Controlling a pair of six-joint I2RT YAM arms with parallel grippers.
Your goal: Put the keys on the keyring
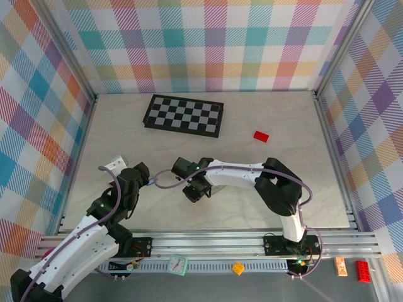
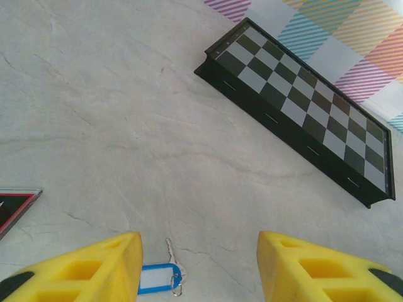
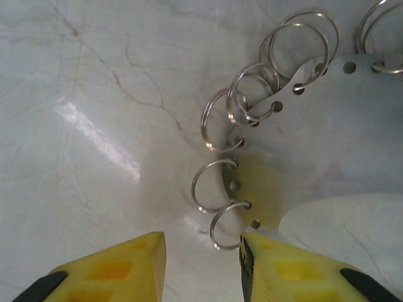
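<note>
Shiny metal keyring [image 3: 284, 99], glossy marbled table [image 3: 94, 94]

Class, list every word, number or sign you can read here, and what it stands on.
No text can be read.
Blue key tag: its white label looks blank.
Small clock: face too small to read.
Chequered board: no lettering.

A blue key tag [image 2: 157, 278] with a white label is being seen lying flat on the pale marbled tabletop [image 2: 126, 126], with a small silver key [image 2: 169, 246] attached at its ringed end. The keyring [image 3: 332, 64], a curved grey metal strip punched with holes, is being shown lying on the same surface, with several wire loops [image 3: 217, 121] threaded through it.
</note>
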